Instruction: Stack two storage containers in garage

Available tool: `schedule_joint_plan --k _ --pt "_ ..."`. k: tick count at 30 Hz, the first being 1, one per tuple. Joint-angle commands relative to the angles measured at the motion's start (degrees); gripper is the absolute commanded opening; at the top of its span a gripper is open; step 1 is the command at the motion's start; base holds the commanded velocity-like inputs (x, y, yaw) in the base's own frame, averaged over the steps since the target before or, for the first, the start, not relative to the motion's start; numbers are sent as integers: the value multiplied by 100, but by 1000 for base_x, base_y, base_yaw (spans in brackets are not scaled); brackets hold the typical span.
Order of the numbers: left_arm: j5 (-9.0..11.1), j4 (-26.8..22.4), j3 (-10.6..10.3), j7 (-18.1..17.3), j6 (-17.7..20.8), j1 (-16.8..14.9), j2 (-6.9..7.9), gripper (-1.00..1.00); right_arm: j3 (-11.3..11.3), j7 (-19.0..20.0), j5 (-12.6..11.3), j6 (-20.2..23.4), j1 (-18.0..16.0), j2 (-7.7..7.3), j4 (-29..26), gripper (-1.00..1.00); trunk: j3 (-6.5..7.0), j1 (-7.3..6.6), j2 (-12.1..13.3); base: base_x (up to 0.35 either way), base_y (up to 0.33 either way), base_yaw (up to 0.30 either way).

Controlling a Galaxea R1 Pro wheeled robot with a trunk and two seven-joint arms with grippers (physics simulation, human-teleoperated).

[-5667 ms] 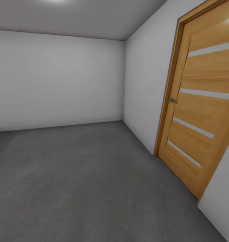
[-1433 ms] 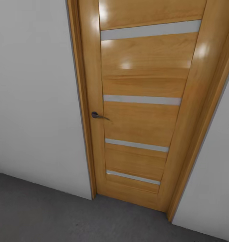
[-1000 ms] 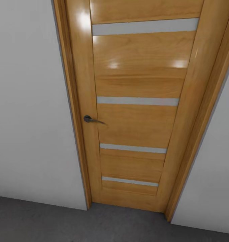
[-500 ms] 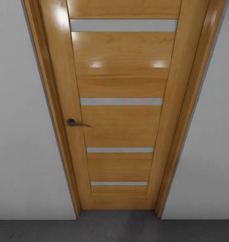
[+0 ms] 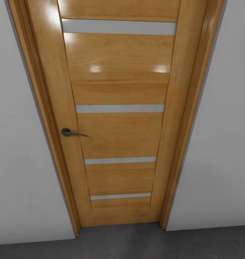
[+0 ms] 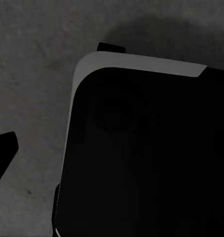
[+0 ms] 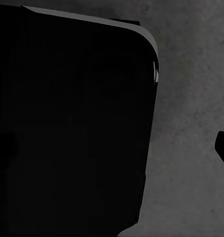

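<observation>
Compared with the earlier head views, the whole picture has shifted: the camera has turned from the open corner of the garage to face the wooden door [image 5: 119, 118] squarely, so the change is robot motion, not motion of any object. The door is closed in its frame [image 5: 47, 144], has four pale horizontal glazed strips [image 5: 119, 108], and carries a dark lever handle [image 5: 72, 133] on its left stile. White-grey walls [image 5: 216, 151] flank the door, and a strip of the floor [image 5: 137, 242], dark grey concrete, runs along its foot. Both wrist views look down at the same concrete past a black, round-cornered part of the robot's own body [image 6: 141, 158]. A dark tip [image 6: 3, 148] at the edge of the left wrist view may be a tool finger; whether either tool is open or closed, or holds anything, cannot be told. Judged from the task, the two storage containers remain to be fetched from the living room beyond this door. As rigid, straight-walled bins, they should be light and stiff; gripping the top rim of a long wall appears most secure.
</observation>
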Motion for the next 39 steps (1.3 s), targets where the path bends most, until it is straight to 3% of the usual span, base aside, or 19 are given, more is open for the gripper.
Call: schedule_joint_plan --k 1,39 --pt "33 -1 2 7 -12 -1 -1 100 1 -1 53 -21 -1 -3 4 100 -4 0 -2 0 0 -6" --pt "41 -1 2 12 -12 2 8 100 -6 -1 68 -39 -1 0 -28 100 -4 0 -2 27 0 0"
